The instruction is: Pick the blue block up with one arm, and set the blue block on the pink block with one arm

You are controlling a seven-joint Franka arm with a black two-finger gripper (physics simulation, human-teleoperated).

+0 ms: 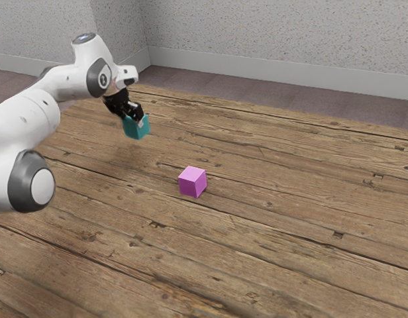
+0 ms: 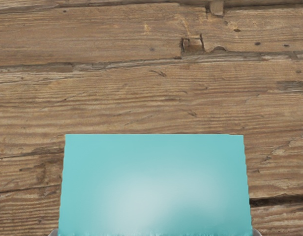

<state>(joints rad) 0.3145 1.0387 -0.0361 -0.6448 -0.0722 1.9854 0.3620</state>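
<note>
The plank surface (image 1: 290, 238) carries the pink block (image 1: 192, 181) near its middle. Toward the far edge, at the exterior view's left, the white arm's (image 1: 38, 109) gripper (image 1: 134, 121) clamps the blue block (image 1: 138, 127) between both fingers, above the wood and well apart from the pink one.

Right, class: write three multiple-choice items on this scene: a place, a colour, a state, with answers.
1. Where is the blue block? A on the table; B held above the table; C on the floor.
2. The block resting on the table is: A pink; B yellow; C green.
3. The hand is: A open; B shut on the blue block; C folded away.
Answers: 1 B, the hand holds it clear of the planks; 2 A, the pink block sits there; 3 B, it grips the block's two sides.
</note>
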